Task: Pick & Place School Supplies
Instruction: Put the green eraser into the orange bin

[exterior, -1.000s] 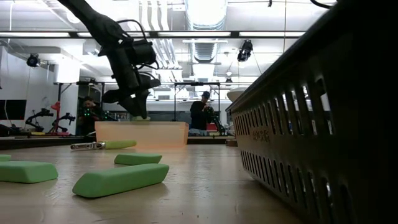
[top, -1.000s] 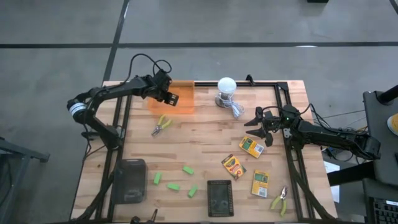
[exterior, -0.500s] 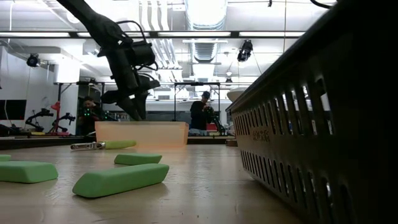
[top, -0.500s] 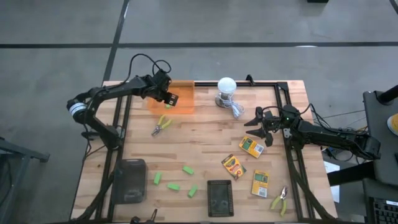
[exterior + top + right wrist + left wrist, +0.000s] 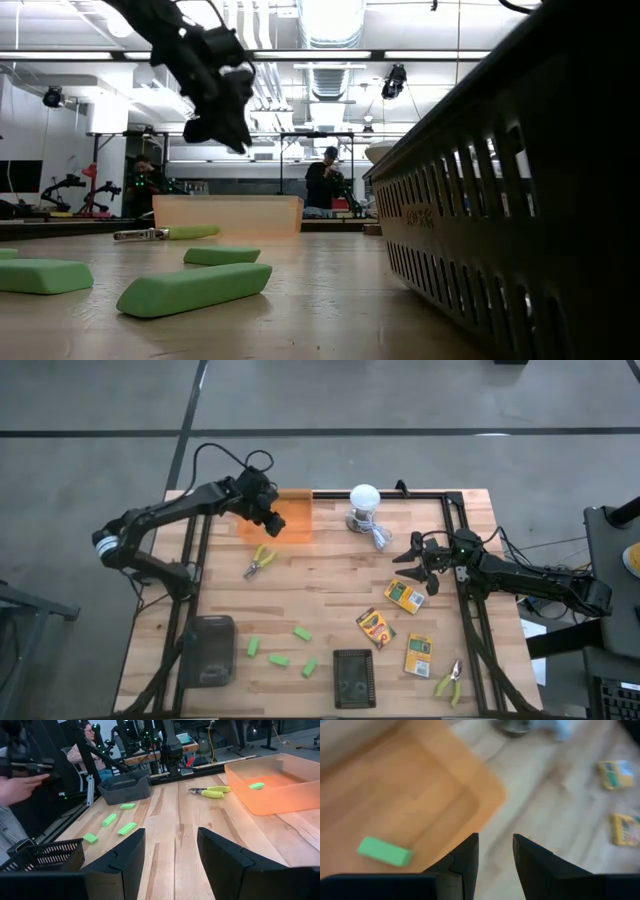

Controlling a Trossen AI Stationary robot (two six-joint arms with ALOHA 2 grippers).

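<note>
My left gripper [image 5: 495, 839] hangs open over the orange tray [image 5: 292, 520] at the table's far left, nothing between its fingers; the low view shows the gripper [image 5: 226, 130] well above the tray [image 5: 228, 214]. One green block [image 5: 385, 851] lies flat on the tray floor. Several green blocks [image 5: 280, 658] lie near the front, with pliers [image 5: 260, 560] near the tray and other pliers [image 5: 450, 682] at the front right. Three crayon boxes [image 5: 405, 595] lie right of centre. My right gripper [image 5: 418, 565] waits open at the right.
A white bulb with a cable [image 5: 364, 502] stands at the far edge beside the tray. A dark grey bin [image 5: 212, 650] and a black mesh basket [image 5: 352, 678] sit near the front edge. People show in the room beyond the table.
My left gripper has let go of a green block, which now lies in the orange tray. It has then risen well above the tray, rolling and tipping as it went. My right arm has kept still.
</note>
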